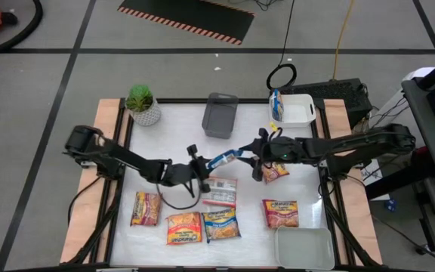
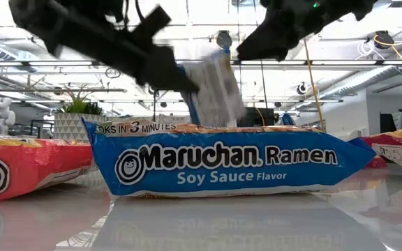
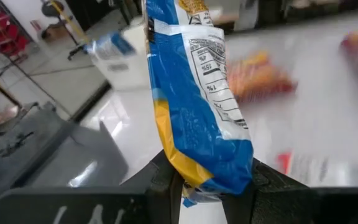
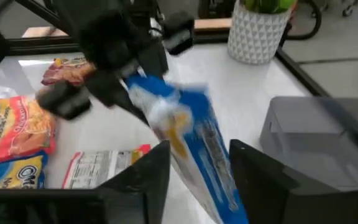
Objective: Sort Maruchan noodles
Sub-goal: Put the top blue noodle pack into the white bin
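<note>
A blue-and-yellow Maruchan packet hangs above the middle of the table between my two grippers. My left gripper is shut on its near-left end. My right gripper is open, one finger on either side of the packet's other end; I cannot tell whether they touch it. Several more packets lie flat on the table: a white-and-red one, a blue one, orange and red ones. My left gripper pinches the packet's end between its two fingers. The fingers come nearly level from the table's left side. The packet stands out beyond the fingertips, lifted clear of the table and tilted, its printed back showing.
A grey tray stands at the far middle, a white tray holding a blue packet at the far right, and a pale tray at the near right corner. A potted plant is at the far left. Another packet lies under my right arm.
</note>
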